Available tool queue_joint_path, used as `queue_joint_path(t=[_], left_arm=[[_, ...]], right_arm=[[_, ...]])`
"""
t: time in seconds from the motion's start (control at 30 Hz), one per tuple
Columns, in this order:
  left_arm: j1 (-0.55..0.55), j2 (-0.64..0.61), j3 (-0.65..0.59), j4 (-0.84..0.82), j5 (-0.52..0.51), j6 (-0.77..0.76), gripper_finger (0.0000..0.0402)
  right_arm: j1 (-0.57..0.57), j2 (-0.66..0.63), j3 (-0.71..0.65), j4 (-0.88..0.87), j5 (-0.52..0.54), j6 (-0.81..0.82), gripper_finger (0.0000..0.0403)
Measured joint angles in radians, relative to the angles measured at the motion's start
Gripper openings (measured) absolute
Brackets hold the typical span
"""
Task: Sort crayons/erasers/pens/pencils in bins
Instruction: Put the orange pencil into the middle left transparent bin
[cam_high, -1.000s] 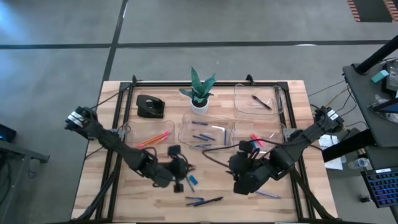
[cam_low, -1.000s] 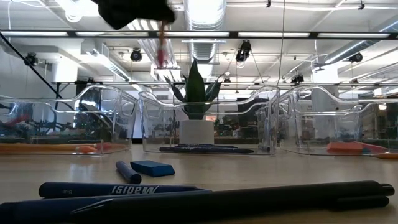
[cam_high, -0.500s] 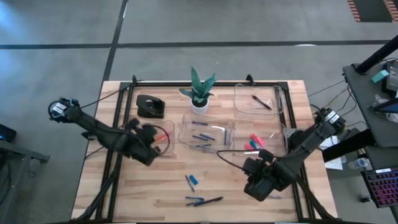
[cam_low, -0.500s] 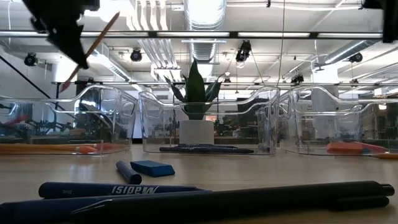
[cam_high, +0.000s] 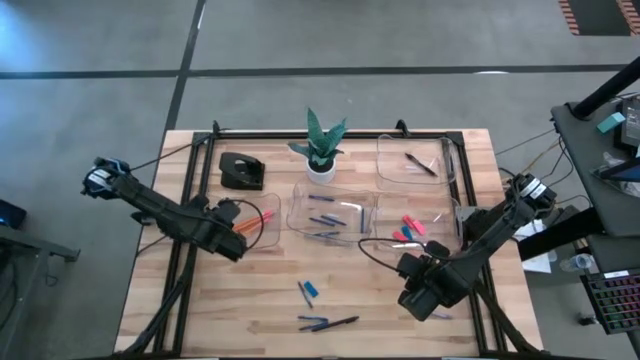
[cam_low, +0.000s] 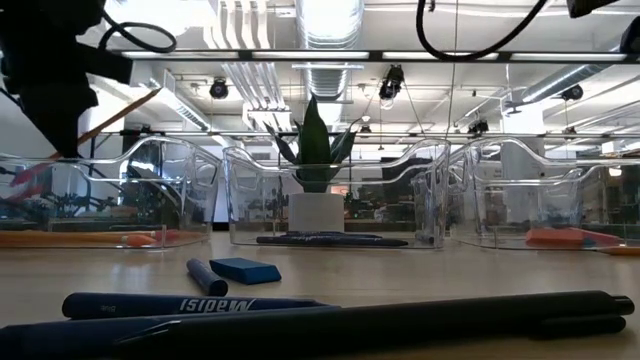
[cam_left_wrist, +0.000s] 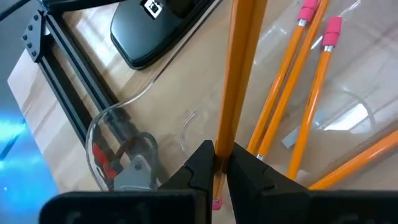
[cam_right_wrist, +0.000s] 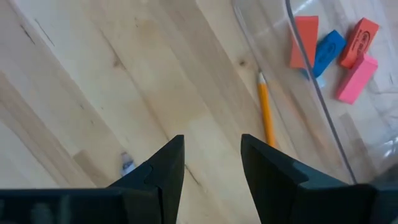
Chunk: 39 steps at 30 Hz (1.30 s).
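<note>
My left gripper is shut on an orange pencil above the left bin, where other orange pencils lie. In the low view the held pencil slants above that bin. My right gripper is open and empty over the table near the front right, just above a loose pencil lying beside the eraser bin. A blue crayon and a blue eraser and dark pens lie on the table in front. My left gripper pinches the pencil between its two fingertips, close to its pink eraser end. The long part of the pencil sticks out ahead of the fingers. The pencil is lifted clear and slants above the bin, eraser end lower.
The middle bin holds crayons and pens, the far right bin a pen, the right bin pink, red and blue erasers. A white plant pot and a black desk object stand at the back.
My left gripper has carried the pencil from the table's front middle toward the left and far side, over the pencil bin, and lowered it. The pencil has tipped from upright to slanting. My right gripper has moved a little toward the table's right edge.
</note>
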Motion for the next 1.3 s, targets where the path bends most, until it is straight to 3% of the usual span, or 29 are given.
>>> queue_joint_path(t=[0.4, 0.83, 1.3], left_arm=[[0.0, 0.006, -0.054, 0.143, 0.075, 0.132, 0.0014], [0.0, 0.007, -0.057, 0.163, 0.063, 0.141, 0.0047], [0.0, 0.007, -0.019, 0.178, 0.062, 0.149, 0.005]], right_arm=[[0.0, 0.0, -0.032, 0.03, 0.0, 0.004, 0.015], [0.0, 0.0, -0.149, 0.086, -0.066, 0.089, 0.015], [0.006, 0.0, -0.263, 0.161, -0.131, 0.156, 0.015]])
